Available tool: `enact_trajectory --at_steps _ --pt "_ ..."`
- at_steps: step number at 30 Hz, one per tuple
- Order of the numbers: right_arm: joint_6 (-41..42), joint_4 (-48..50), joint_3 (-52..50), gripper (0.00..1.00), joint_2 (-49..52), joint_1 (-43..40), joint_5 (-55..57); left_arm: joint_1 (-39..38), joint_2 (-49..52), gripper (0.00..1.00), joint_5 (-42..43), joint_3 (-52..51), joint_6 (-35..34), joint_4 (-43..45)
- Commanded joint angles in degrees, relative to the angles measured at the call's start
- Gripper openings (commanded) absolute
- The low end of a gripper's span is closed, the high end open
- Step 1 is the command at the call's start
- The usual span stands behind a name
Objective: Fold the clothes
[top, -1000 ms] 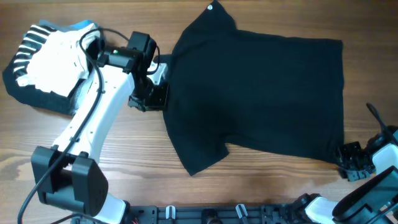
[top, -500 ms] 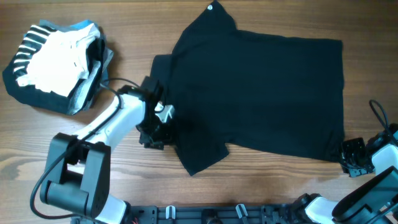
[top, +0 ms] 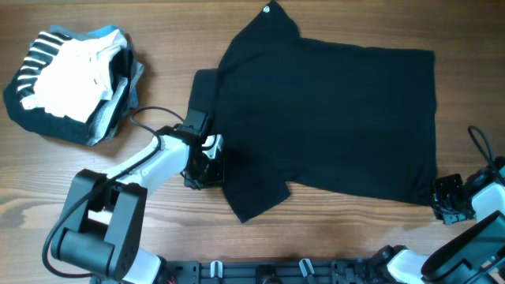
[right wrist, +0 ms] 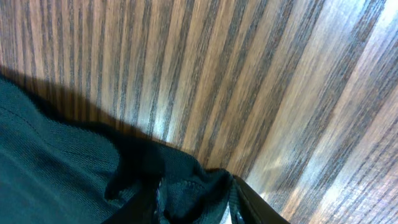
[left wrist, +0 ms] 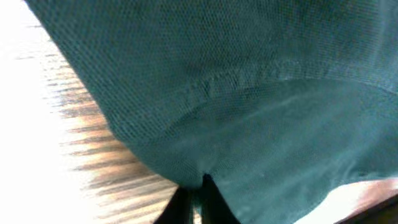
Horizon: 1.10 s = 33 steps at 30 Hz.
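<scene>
Overhead view: the left gripper (top: 207,164) has moved nearer along the left edge of the black T-shirt (top: 331,118), spread flat at centre, probably to grip for a fold. The right gripper (top: 448,202) is open around the near-right corner. Only wrist views show jaws: left narrow, nipping cloth; right still open around bunched hem.

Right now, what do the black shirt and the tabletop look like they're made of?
The black T-shirt looks like soft knit fabric, perhaps cotton or a blend, matte: the left wrist view shows a fine mesh-like texture and a stitched seam. The table looks like wood or wood-look laminate, cannot tell which: streaked brown grain, with a slight sheen in the right wrist view.
</scene>
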Motion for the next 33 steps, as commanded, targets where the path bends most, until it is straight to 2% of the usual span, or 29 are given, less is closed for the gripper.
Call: enact_trajectory --at_steps 1,3,5,9,16,21,26,27,29,30,31,33 --pt "-0.9 0.0 -1.3 0.28 0.8 -0.2 -3.7 0.0 0.9 0.04 -1.4 -0.5 -0.4 0.0" --pt "-2.2 -0.2 -1.2 0.13 0.8 -0.2 -8.6 0.6 0.3 0.04 -1.4 0.7 -0.3 -2.2" --pt "-2.1 -3.8 -0.2 0.04 0.8 -0.2 -9.8 1.4 -0.5 0.04 -1.4 2.3 -0.2 -4.8" --pt "-2.4 -14.0 6.3 0.04 0.7 -0.2 -6.1 3.6 -3.4 0.04 -1.5 7.1 2.8 -10.8" --pt "-9.3 -24.7 15.8 0.05 -0.2 -0.2 -8.4 4.4 -8.3 0.04 -2.5 9.9 2.9 -12.6" --pt "-16.2 -24.7 17.9 0.05 -0.3 -0.2 -17.0 4.4 -9.0 0.04 -2.5 10.2 2.8 -9.4" --pt "-17.1 -23.5 17.9 0.04 -0.3 -0.2 -19.0 4.4 -9.0 0.04 -2.5 10.3 2.9 -9.5" --pt "-17.1 -23.5 17.9 0.04 -0.3 -0.2 -19.0 4.3 -9.0 0.18 -2.5 10.2 2.9 -10.9" --pt "-17.1 -23.5 17.9 0.04 -0.3 -0.2 -19.0 3.5 -9.0 0.6 -2.5 9.0 3.7 -12.9" --pt "-17.1 -23.5 17.9 0.04 -0.3 -0.2 -19.0 3.0 -9.0 0.7 -2.5 8.2 4.2 -13.0" --pt "-17.1 -23.5 17.9 0.05 -0.3 -0.2 -18.9 2.3 -8.9 0.75 -2.5 7.2 4.3 -12.6" --pt "-17.1 -23.3 17.9 0.05 -0.3 -0.2 -18.9 0.3 -8.8 0.78 -2.5 4.5 4.4 -11.1"
